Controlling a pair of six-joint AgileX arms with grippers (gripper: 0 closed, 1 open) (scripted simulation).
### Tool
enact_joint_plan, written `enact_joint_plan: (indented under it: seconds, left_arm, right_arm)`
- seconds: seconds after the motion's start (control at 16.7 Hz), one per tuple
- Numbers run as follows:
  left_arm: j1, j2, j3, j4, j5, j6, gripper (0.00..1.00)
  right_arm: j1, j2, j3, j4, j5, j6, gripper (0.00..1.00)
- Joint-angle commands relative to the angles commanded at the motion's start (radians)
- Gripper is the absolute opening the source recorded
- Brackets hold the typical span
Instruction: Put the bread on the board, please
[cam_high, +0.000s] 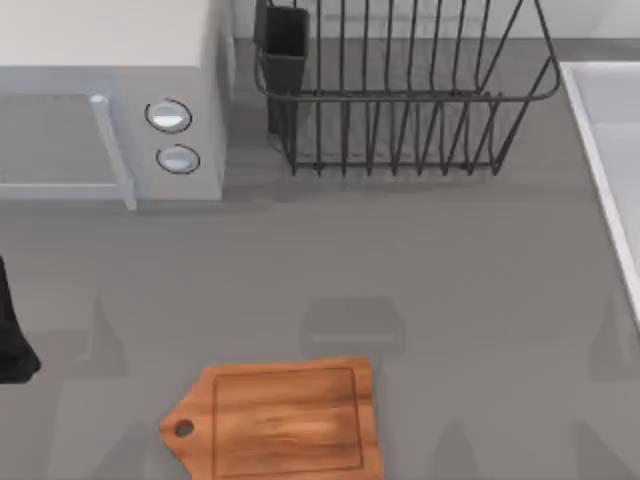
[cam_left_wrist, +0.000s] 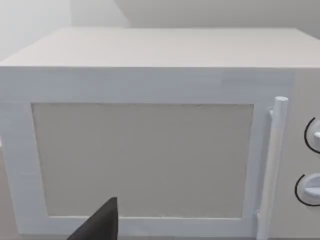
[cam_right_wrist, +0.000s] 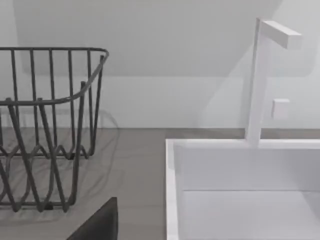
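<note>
The left arm (cam_high: 12, 340) sits parked at the table's left edge, left of the board (cam_high: 285, 420); I cannot tell its claw's state. A smooth white microwave (cam_high: 110, 100) stands behind the board, door shut. The reddish wooden board lies bare. A wire rack (cam_high: 400, 90) stands behind it to the right.

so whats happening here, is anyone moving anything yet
Nothing is being handled. The rectangular reddish-brown wooden cutting board lies bare at the near edge of the grey table, its handle end with the round hole pointing to the table's left. A white microwave with its door shut stands at the back left, a dark wire dish rack at the back middle, and a white sink to the right. The left arm sits at the left edge.
</note>
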Motion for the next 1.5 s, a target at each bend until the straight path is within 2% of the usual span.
enact_joint_plan:
  seconds: [0.24, 0.48, 0.66, 1.14, 1.32, 1.5]
  left_arm:
    - [0.008, 0.034, 0.031, -0.026, -0.001, 0.016, 1.00]
    - [0.040, 0.225, 0.190, -0.157, -0.003, 0.098, 1.00]
    - [0.070, 0.480, 0.362, -0.306, -0.003, 0.186, 1.00]
    - [0.153, 1.328, 0.838, -0.741, 0.003, 0.425, 1.00]
    - [0.186, 1.535, 0.965, -0.864, 0.002, 0.485, 1.00]
    - [0.211, 1.648, 1.042, -0.942, -0.001, 0.519, 1.00]
  right_arm:
    - [0.000, 0.000, 0.000, 0.000, 0.000, 0.000, 1.00]
    - [0.000, 0.000, 0.000, 0.000, 0.000, 0.000, 1.00]
    - [0.000, 0.000, 0.000, 0.000, 0.000, 0.000, 1.00]
    - [0.000, 0.000, 0.000, 0.000, 0.000, 0.000, 1.00]
    - [0.000, 0.000, 0.000, 0.000, 0.000, 0.000, 1.00]
    - [0.000, 0.000, 0.000, 0.000, 0.000, 0.000, 1.00]
